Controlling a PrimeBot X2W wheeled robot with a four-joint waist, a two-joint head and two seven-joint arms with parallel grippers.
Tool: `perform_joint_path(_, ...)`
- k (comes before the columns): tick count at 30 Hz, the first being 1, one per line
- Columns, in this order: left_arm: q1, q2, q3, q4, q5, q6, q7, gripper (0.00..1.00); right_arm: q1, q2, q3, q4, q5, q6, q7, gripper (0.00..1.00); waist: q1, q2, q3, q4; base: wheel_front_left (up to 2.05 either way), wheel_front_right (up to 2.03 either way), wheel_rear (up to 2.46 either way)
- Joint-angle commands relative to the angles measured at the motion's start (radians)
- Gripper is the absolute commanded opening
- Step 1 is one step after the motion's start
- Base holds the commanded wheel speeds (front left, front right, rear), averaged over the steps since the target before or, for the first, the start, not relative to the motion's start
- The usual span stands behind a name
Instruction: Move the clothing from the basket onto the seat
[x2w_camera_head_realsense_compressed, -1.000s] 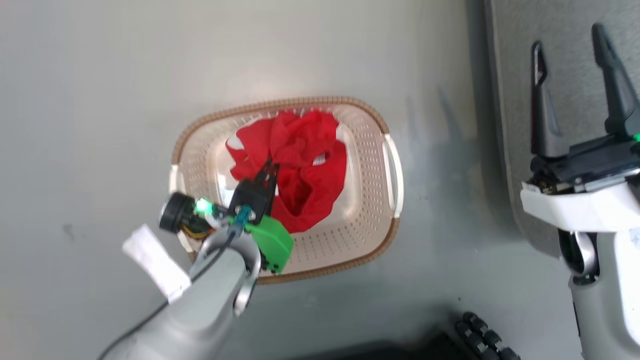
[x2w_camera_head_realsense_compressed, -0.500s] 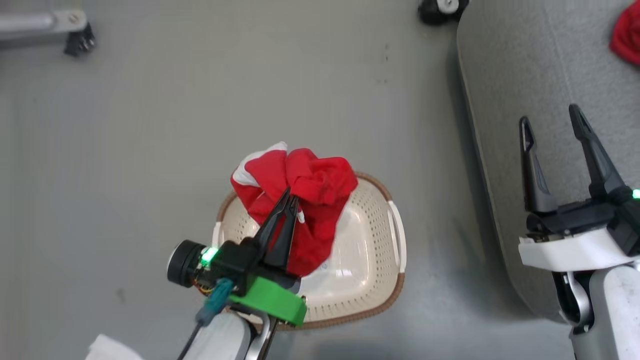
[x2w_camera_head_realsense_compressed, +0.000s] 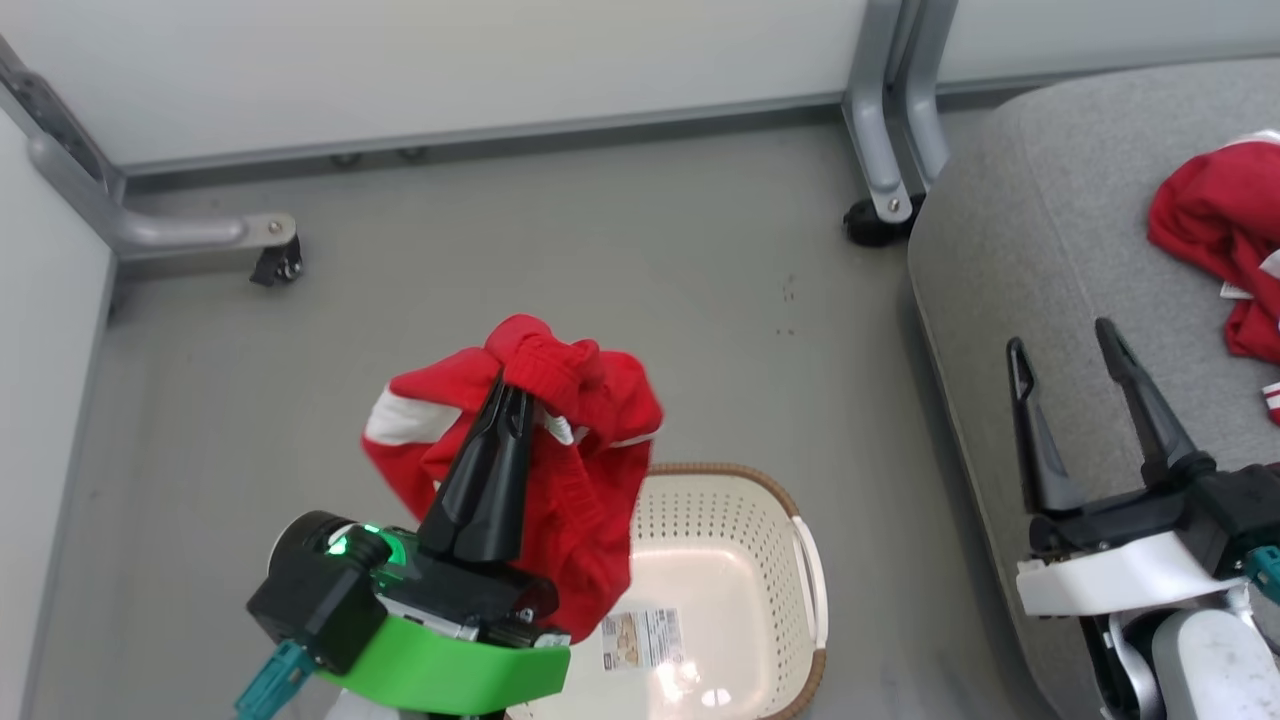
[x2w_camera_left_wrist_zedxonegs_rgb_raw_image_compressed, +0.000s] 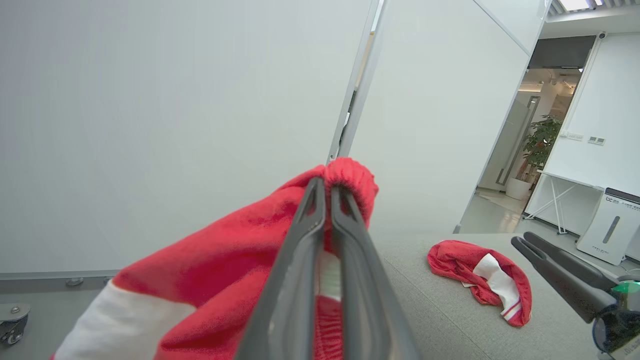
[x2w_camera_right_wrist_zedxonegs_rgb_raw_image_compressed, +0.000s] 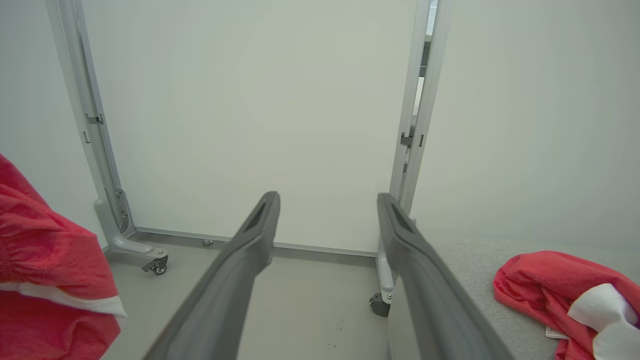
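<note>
Garment (x2w_camera_head_realsense_compressed: 590, 500) lifted clear of the basket (x2w_camera_head_realsense_compressed: 735, 470), where it lay bunched a second ago. Left gripper (x2w_camera_head_realsense_compressed: 510, 385) fingers clamped on its hem. Right gripper (x2w_camera_head_realsense_compressed: 1060, 338) fingers spread, empty. Second garment (x2w_camera_head_realsense_compressed: 1215, 230) lies on the seat (x2w_camera_head_realsense_compressed: 1050, 250); the carry-over remains.

Left end effector (x2w_camera_head_realsense_compressed: 510, 388): long black fingers (x2w_camera_head_realsense_compressed: 480, 490), green collar (x2w_camera_head_realsense_compressed: 440, 672), teal plug (x2w_camera_head_realsense_compressed: 268, 682); right end effector (x2w_camera_head_realsense_compressed: 1060, 337): white housing (x2w_camera_head_realsense_compressed: 1110, 585)

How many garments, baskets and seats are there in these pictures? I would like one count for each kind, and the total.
Garments: 2 (held garment, in the left fingers; lying garment, on the seat)
Baskets: 1 (basket, on the floor)
Seats: 1
Total: 4
</note>
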Motion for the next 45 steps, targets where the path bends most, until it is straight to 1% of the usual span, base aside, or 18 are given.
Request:
perform_joint_path(1,0.021,0.0,0.006,-0.02,-0.024,-0.004,-0.001,0.0,0.025,0.002,0.005,0.008,0.006,-0.001,-0.002,1.0,0.0001,0.0,-0.078,0.006,0.0,0.0,0.0)
perform_joint_path(8,0.0,0.001,-0.003,-0.062,-0.033,-0.009,0.0,0.0,0.063,0.0,0.064,0.043,0.027,-0.001,-0.002,1.0,0.0001,0.0,-0.124,-0.007,0.0,0.0,0.0)
perform_joint_path(16,-0.029,0.001,-0.037,-0.04,-0.02,-0.01,0.0,0.0,0.091,-0.006,0.139,0.083,0.047,-0.001,-0.002,1.0,0.0001,0.0,-0.152,-0.015,0.0,0.0,0.0)
perform_joint_path(24,-0.046,0.001,-0.071,-0.031,-0.011,-0.012,0.0,0.0,0.101,-0.018,0.184,0.105,0.065,-0.001,-0.002,1.0,0.0001,0.0,-0.163,-0.02,0.0,0.0,0.0)
perform_joint_path(29,-0.069,0.001,-0.109,-0.017,0.006,-0.012,0.0,0.0,0.058,-0.031,0.249,0.1,0.079,-0.001,-0.002,1.0,0.0001,0.0,-0.158,-0.02,0.0,0.0,0.0)
perform_joint_path(35,-0.107,0.0,-0.164,0.008,0.005,-0.012,0.0,0.0,-0.016,-0.056,0.389,0.092,0.067,-0.001,-0.002,1.0,0.0001,0.0,-0.142,-0.019,0.0,0.0,0.0)
perform_joint_path(40,-0.132,0.001,-0.213,0.022,0.007,-0.012,0.0,0.0,-0.073,-0.071,0.484,0.125,0.066,-0.001,-0.002,1.0,0.0001,0.0,-0.128,-0.02,0.0,0.0,0.0)
perform_joint_path(42,-0.137,0.001,-0.232,0.027,0.008,-0.012,0.0,0.0,-0.093,-0.069,0.493,0.133,0.059,-0.001,-0.002,1.0,0.0001,0.0,-0.124,-0.019,0.0,0.0,0.0)
perform_joint_path(45,-0.149,0.001,-0.258,0.035,0.013,-0.012,0.0,0.0,-0.111,-0.057,0.482,0.126,0.04,-0.001,-0.002,1.0,0.0001,0.0,-0.118,-0.016,0.0,0.0,0.0)
